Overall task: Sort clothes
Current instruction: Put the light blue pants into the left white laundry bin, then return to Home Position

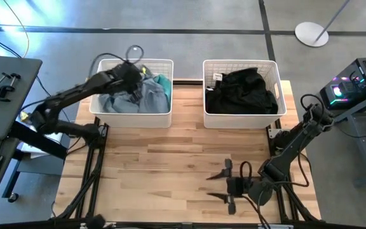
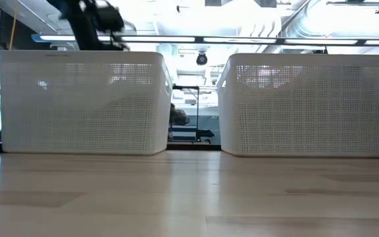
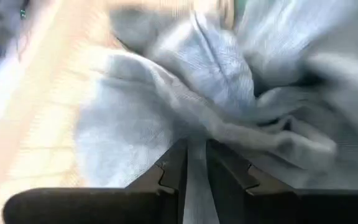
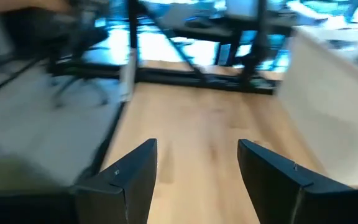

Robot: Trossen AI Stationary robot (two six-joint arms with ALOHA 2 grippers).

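Observation:
My left gripper [image 1: 134, 89] is over the left white basket [image 1: 164, 63], shut on a light blue-grey denim garment [image 1: 132, 98] that lies in the basket beside a teal green piece [image 1: 162, 81]. The same garment fills the left wrist view [image 3: 229, 93]. Black clothes [image 1: 241, 91] lie in the right white basket [image 1: 208, 63]. My right gripper [image 1: 224, 184] is open and empty high over the table near its front edge; its fingers [image 4: 135, 174] stand wide apart. My left gripper pinches a fold of the denim garment [image 3: 194, 162] between its two fingers, coming at it from above over the basket. The cloth bunches and creases toward the fingers, and the rest of it lies in the basket.
The two baskets stand side by side at the table's far edge, seen as slatted walls in the low view [image 2: 81, 102] [image 2: 308, 105]. Bare wooden tabletop [image 1: 170, 172] lies in front of them. A grey side table [image 1: 5, 89] stands at the left.

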